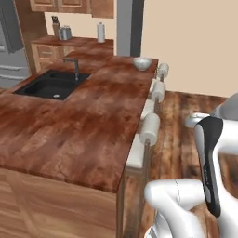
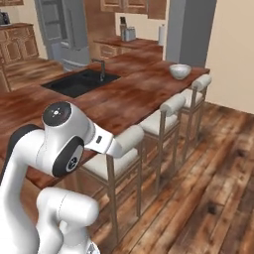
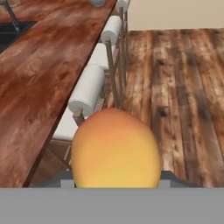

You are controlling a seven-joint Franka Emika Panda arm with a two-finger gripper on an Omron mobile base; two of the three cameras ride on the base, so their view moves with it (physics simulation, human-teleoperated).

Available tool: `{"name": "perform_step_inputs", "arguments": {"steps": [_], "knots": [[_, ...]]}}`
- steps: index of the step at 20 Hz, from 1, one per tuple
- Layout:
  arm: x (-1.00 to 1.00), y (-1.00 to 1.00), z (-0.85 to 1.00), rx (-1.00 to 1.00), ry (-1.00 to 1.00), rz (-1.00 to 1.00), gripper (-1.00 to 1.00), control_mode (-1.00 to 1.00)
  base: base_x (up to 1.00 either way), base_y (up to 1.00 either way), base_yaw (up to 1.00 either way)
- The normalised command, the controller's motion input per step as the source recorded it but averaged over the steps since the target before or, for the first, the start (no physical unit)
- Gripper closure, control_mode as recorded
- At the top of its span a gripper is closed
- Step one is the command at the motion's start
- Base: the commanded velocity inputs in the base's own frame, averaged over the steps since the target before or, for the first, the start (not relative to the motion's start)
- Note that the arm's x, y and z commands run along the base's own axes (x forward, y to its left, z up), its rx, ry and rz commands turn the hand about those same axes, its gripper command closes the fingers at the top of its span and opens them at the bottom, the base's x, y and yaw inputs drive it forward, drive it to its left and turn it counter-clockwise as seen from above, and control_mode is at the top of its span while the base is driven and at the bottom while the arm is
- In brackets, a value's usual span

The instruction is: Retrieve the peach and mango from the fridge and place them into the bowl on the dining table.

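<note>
3 stools (image 2: 163,116) with white seats and rolled white backrests in a row, center to upper right of the right base view. Plank wood floor (image 2: 213,168) lower right. Black sink (image 1: 52,84) with tap (image 1: 74,67) upper left of the left base view. Paper towel roll (image 1: 101,32) on the back counter, top center.

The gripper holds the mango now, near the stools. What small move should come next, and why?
Probably carry the mango forward along the dining table toward the bowl. In the hand view the fruit sits at the gripper, out beside the table's edge over the stools, while the bowl stands at the far end of the table, past the sink, and looks empty.
</note>
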Motion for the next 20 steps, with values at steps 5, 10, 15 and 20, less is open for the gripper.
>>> {"name": "perform_step_inputs", "arguments": {"steps": [5,10,15,20], "knots": [[0.00,0.00,0.00,0.00,0.00,0.00,1.00,1.00,1.00,-1.00,0.18],[0.00,0.00,0.00,0.00,0.00,0.00,1.00,1.00,0.71,-1.00,0.14],[0.00,0.00,0.00,0.00,0.00,0.00,1.00,1.00,0.74,-1.00,0.32],[0.00,0.00,0.00,0.00,0.00,0.00,1.00,1.00,0.78,-0.96,0.54]]}}
